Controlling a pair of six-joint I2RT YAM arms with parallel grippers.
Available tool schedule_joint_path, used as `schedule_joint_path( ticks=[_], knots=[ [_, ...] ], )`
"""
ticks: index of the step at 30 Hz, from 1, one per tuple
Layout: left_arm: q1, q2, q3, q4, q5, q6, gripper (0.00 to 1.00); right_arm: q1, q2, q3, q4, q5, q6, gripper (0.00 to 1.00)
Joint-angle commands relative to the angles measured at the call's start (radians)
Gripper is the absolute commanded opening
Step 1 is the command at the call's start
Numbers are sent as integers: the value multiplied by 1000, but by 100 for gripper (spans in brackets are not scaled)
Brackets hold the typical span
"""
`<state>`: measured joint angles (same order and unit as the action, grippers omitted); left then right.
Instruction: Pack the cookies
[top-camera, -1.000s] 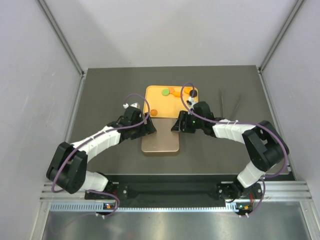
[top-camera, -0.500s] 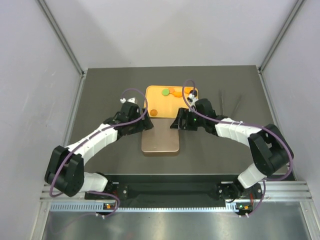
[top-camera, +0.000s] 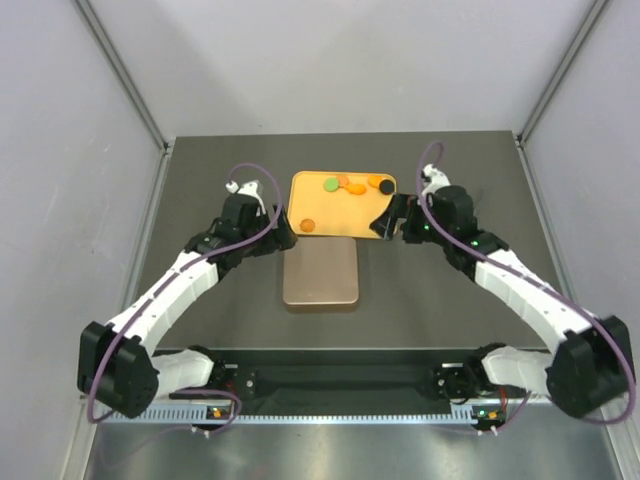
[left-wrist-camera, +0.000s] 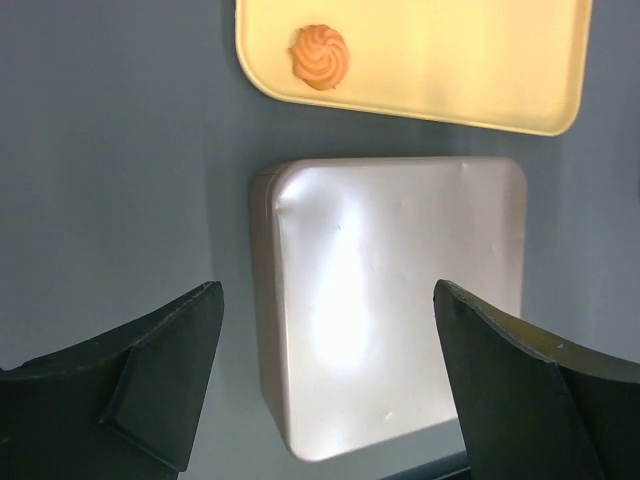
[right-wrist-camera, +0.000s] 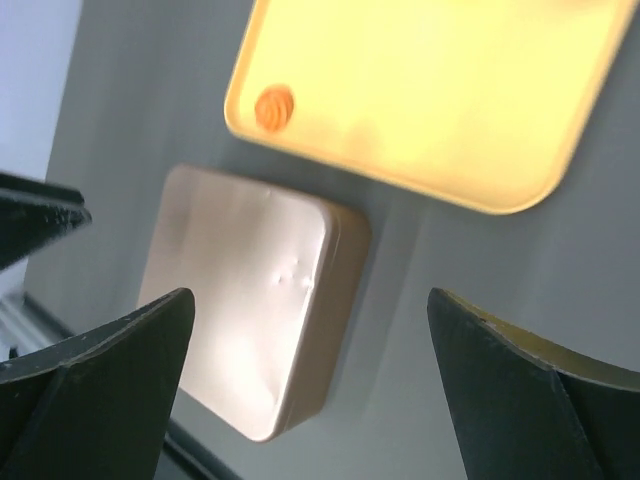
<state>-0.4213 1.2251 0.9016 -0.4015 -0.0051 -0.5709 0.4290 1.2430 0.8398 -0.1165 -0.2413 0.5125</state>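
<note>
The tin (top-camera: 320, 276) lies flat on the counter (top-camera: 200, 180), lid on, its far edge just beside the near edge of the yellow tray (top-camera: 335, 215). The cookies are all on the tray: one orange swirl cookie (left-wrist-camera: 320, 56) near the tray's near-left corner, and a green (top-camera: 329, 184), further orange (top-camera: 352, 185) and a dark one (top-camera: 385, 187) along its far edge. No cookie is seen in the tin, whose inside is hidden.

The left gripper (left-wrist-camera: 325, 385) hangs above the tin's left side with its fingers spread wide and holding nothing. The right gripper (right-wrist-camera: 310, 395) hangs over the tray's near-right corner, fingers likewise spread wide and empty.

This layout fits two stages: a closed tin awaiting cookies, or a closed tin with some cookies already inside and more to follow. In either case, cookies on the tray cannot enter while the lid is on.

Handling notes, as judgement:
- The lid is smooth and shiny with slight dents; grip it at opposite side edges, not the top face.
- Steady the base with the other arm so the tin does not slide into the tray.
- Pinch the cookies lightly; they look brittle.
</note>
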Motion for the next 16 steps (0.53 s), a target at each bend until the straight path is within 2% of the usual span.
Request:
schedule_joint_path(
  ticks=[1, 5, 8, 16],
  knots=[
    [3, -76, 45, -20, 33, 52, 90, -13, -160, 38, -64, 160, -46, 100],
    [3, -151, 59, -52, 17, 89, 91, -13, -290, 62, -159, 348, -83, 100],
    [3, -179, 75, -80, 14, 109, 91, -15, -364, 70, -208, 425, -101, 100],
    [3, -220, 74, -95, 25, 129, 91, -15, -425, 81, -249, 445, -126, 100]
  ],
)
